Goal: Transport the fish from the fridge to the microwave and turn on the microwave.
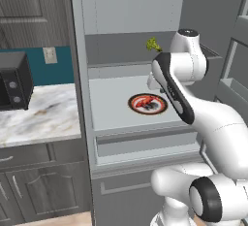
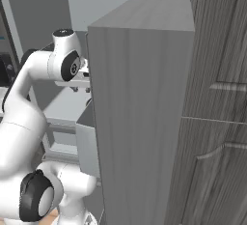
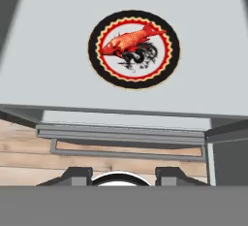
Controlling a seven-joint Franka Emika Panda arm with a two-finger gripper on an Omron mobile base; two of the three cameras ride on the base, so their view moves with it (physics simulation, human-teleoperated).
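Small red-orange fish [image 3: 131, 40] lies on round black orange-rimmed plate [image 3: 167, 67], no legible writing; gripper [image 3: 121, 175] fingers apart, empty

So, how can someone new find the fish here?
Look inside the open grey fridge, at its wide pale middle shelf. A round dark plate lies there, and the red-orange fish is on it, unlike the yellow-green vegetable higher up.

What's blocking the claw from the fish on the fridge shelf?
Nothing visible. The fish lies exposed on the plate on the open fridge shelf. The claw looks straight at it, jaws apart and empty, with only bare shelf between them.
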